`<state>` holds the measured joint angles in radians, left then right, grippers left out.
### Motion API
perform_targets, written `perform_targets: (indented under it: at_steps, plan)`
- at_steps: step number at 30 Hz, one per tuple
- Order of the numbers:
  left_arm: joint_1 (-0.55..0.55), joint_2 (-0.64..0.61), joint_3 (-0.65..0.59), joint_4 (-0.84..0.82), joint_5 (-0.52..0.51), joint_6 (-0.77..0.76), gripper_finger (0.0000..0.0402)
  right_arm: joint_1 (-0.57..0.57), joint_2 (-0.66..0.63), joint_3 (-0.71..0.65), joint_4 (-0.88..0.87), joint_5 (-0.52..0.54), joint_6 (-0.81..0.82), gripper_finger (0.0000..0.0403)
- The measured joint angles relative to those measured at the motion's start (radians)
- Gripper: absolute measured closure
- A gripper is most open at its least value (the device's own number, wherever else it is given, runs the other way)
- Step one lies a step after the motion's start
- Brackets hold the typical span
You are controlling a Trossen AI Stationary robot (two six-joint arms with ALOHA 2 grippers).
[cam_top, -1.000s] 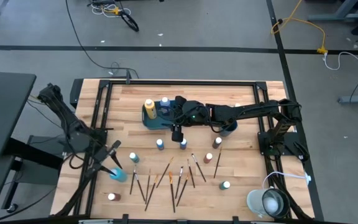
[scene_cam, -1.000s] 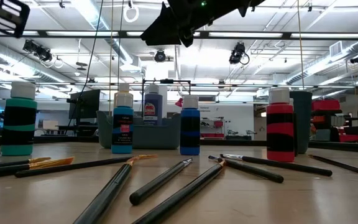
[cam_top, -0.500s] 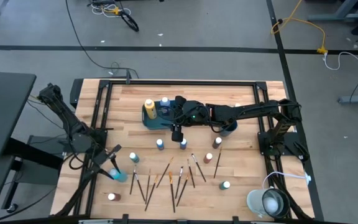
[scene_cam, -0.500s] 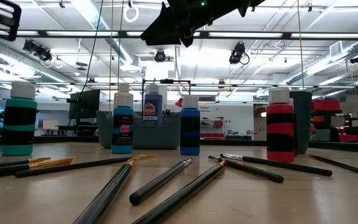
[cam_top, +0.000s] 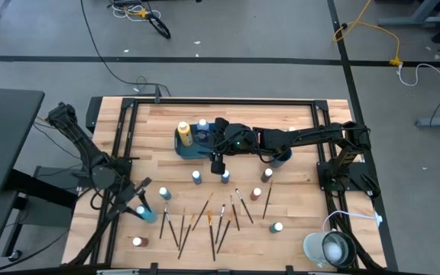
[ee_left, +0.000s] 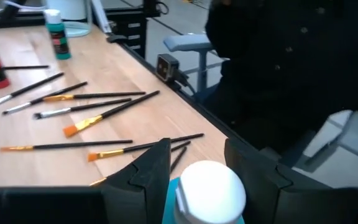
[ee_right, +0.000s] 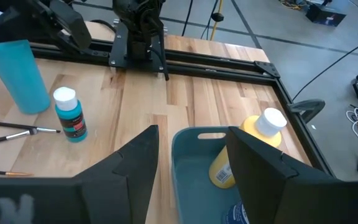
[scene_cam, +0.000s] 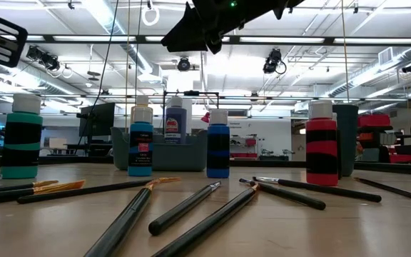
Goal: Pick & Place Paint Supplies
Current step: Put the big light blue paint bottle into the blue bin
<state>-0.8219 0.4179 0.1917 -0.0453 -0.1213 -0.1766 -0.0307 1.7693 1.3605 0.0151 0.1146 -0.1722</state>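
Observation:
A teal paint bottle [cam_top: 145,215] stands upright on its base near the table's left near corner. My left gripper [cam_top: 139,200] hangs open just above it. In the left wrist view its fingers [ee_left: 148,177] stand on either side of the white cap [ee_left: 210,190], and I see no touch. My right gripper [cam_top: 217,164] is open and empty, raised over the near edge of the teal tray [cam_top: 192,150]. A yellow bottle [ee_right: 247,149] leans inside the tray. Thin brushes [cam_top: 205,221] lie flat mid-table. Several more bottles stand around them, such as a blue one [cam_top: 197,177].
A dark blue cup [cam_top: 281,156] stands right of the tray, under my right arm. A white round lamp [cam_top: 328,248] sits at the near right corner. Red [scene_cam: 321,146] and blue [scene_cam: 217,146] bottles stand among the brushes. Black frame rails border the table.
My left gripper has moved toward the near edge and come down over the teal bottle, staying open. The right arm and all bottles and brushes have kept still.

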Motion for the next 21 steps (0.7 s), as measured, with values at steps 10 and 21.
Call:
perform_targets:
  at_steps: [10,21]
  plan:
    - [0.000,0.000,0.000,-0.001,-0.024,-0.011,0.0239,0.000,0.000,0.000,0.000,0.000,0.000,0.0211]
    - [0.001,0.000,0.001,-0.048,-0.007,-0.070,0.0240,0.000,0.000,0.000,0.000,0.000,0.003,0.0211]
